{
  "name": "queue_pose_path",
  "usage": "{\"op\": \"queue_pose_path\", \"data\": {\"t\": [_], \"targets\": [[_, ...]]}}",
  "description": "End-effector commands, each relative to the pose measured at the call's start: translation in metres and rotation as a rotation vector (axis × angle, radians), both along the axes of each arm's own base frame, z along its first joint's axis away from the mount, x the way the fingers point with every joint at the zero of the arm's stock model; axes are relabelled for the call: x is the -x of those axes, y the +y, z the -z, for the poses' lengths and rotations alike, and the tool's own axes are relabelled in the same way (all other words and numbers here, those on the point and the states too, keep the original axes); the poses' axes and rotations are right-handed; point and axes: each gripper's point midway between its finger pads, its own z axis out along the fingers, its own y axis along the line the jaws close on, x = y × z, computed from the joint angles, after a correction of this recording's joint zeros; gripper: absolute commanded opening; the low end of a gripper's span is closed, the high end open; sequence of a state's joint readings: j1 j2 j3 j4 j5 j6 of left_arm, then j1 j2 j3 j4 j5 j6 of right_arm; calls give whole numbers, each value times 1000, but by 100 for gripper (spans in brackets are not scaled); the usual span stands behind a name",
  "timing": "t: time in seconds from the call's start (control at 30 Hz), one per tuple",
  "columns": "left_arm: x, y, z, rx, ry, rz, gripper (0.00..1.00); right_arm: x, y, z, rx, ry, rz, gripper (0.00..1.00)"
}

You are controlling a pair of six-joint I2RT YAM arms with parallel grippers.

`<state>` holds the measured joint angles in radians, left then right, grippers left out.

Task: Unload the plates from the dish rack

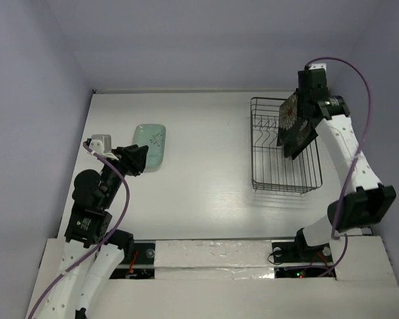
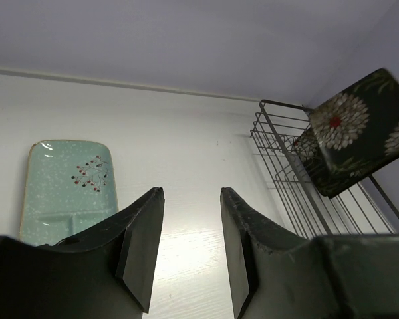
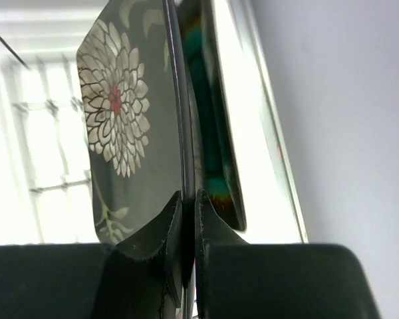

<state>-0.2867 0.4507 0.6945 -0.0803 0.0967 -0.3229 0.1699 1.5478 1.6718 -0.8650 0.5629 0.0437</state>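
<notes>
The black wire dish rack (image 1: 284,174) stands at the table's right. My right gripper (image 3: 188,196) is shut on the rim of a black floral plate (image 3: 123,113), which stands on edge and tilted over the rack's far right part (image 1: 290,118). Right behind it is another black floral plate, close to the held one. The pale mint-green plate (image 1: 150,145) lies flat on the table at the left. My left gripper (image 2: 191,194) hovers just near of that plate, open, with nothing between its fingers.
White walls close in the table at the back and on both sides. The right wall is close beside the rack (image 2: 287,174). Purple cables loop off both arms.
</notes>
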Motion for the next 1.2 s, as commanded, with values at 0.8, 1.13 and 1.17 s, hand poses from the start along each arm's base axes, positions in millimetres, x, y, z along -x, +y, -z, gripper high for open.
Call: {"op": "queue_pose_path", "data": {"t": [0.8, 1.13, 1.17], "targets": [[1, 2, -22, 12, -58, -8, 37, 6, 291, 25, -896, -301, -602, 0], [0, 0, -21, 11, -54, 1, 37, 21, 327, 123, -958, -141, -554, 0], [1, 1, -21, 12, -55, 0, 37, 26, 329, 135, -956, -118, -547, 0]]}}
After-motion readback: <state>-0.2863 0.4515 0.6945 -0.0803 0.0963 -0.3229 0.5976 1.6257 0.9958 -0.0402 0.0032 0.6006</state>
